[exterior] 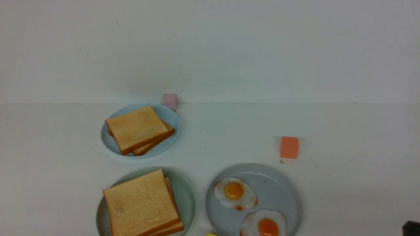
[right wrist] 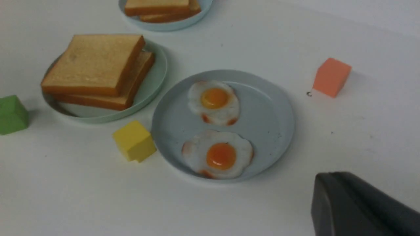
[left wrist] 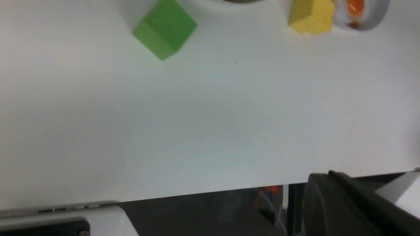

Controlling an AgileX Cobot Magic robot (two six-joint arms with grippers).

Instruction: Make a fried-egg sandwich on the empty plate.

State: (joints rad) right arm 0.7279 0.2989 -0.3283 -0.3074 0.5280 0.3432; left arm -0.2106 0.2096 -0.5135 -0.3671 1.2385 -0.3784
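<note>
The mint-green plate [exterior: 188, 196] sits front left and holds two stacked toast slices [exterior: 141, 203], the top one shifted off the lower. No egg shows between them, also in the right wrist view [right wrist: 95, 59]. Two fried eggs [exterior: 234, 192] [exterior: 266, 225] lie on the grey plate [exterior: 279, 193] to its right. My right gripper [right wrist: 325, 183] hangs over bare table, nearer to me and right of the grey plate [right wrist: 269, 108], fingers together, empty. My left gripper [left wrist: 328, 178] is at the table's near edge, fingers together, empty.
A light-blue plate [exterior: 170, 118] with two more toast slices [exterior: 136, 127] stands behind the mint plate. A pink cube [exterior: 170, 101] is behind it, an orange cube [exterior: 289, 147] at mid right. A yellow block [right wrist: 134, 140] and a green cube [right wrist: 11, 114] lie near the front plates.
</note>
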